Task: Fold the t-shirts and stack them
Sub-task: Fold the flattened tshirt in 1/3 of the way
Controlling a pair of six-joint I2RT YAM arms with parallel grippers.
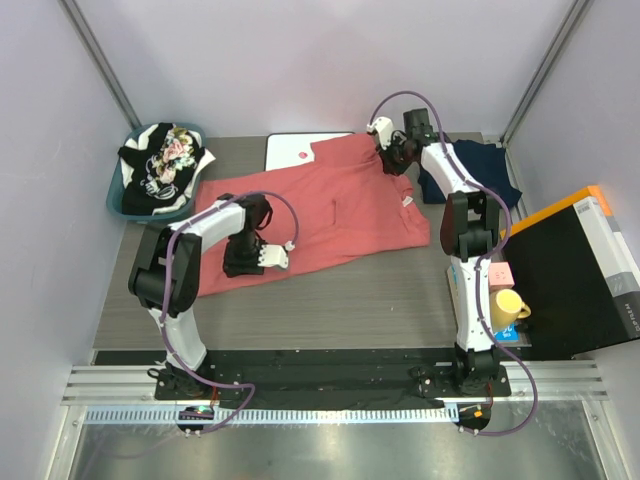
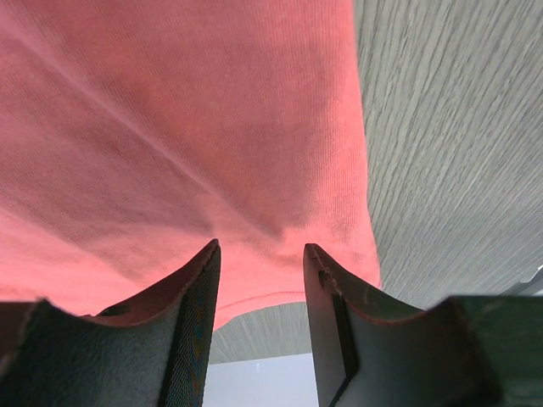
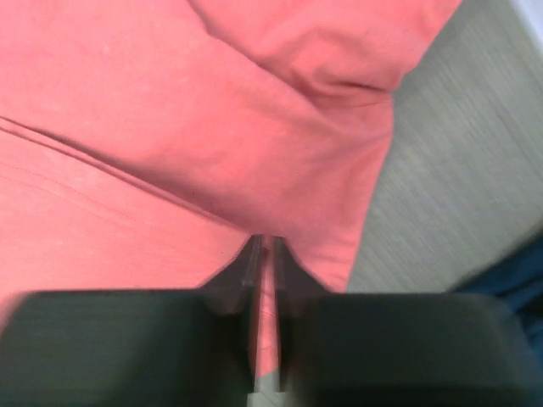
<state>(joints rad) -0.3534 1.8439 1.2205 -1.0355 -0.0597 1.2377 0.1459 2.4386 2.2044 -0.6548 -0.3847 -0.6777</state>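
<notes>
Top: red shirt (image 1: 340, 200) spread flat mid-table (image 1: 400, 300). Navy shirt (image 1: 480, 178) lies far right, other shirts (image 1: 165, 160) heaped in basket (image 1: 114, 192) far left.
Left wrist: left gripper (image 2: 261, 250) spread, over red shirt's hem.
Right wrist: right gripper (image 3: 265, 244) pressed together at a fold; cloth caught or not, unclear.

Enclosed bay. Back wall (image 1: 330, 60), left wall (image 1: 40, 200) and right wall (image 1: 600, 100) are plain, pale lilac-white. A grey metal left post (image 1: 100, 60) and right post (image 1: 546, 65) stand in the back corners, splaying outward in the overhead view. The table (image 1: 380, 300) has a grey wood-grain top. A black strip (image 1: 330, 362) lines its near edge, followed by an aluminium rail (image 1: 330, 385) and a shiny metal sheet (image 1: 330, 450). The light is soft and even, with faint shadows.
</notes>
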